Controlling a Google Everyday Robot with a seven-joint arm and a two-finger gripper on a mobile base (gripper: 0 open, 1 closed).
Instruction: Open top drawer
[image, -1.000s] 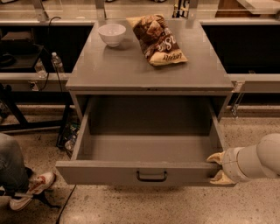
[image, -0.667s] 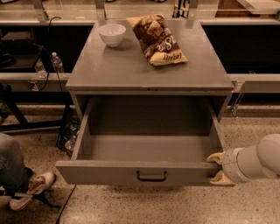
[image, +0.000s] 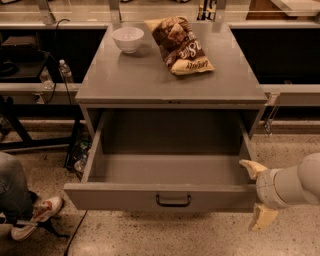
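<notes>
The top drawer (image: 165, 197) of the grey cabinet stands pulled far out, showing its deep, empty grey interior. Its dark bar handle (image: 173, 201) is in the middle of the front panel. My gripper (image: 256, 194) is at the right end of the drawer front, reaching in from the right. It is open, with one pale finger (image: 250, 167) above the panel's top corner and the other below it (image: 262, 219). It holds nothing.
On the cabinet top (image: 150, 80) lie a white bowl (image: 128, 39) and a brown chip bag (image: 179, 45). A person's leg and shoe (image: 37, 215) are at the lower left on the floor. Dark shelving and a water bottle (image: 65, 71) stand behind at left.
The gripper's fingers stand farther apart than before. The drawer and the things on the cabinet have not moved.
</notes>
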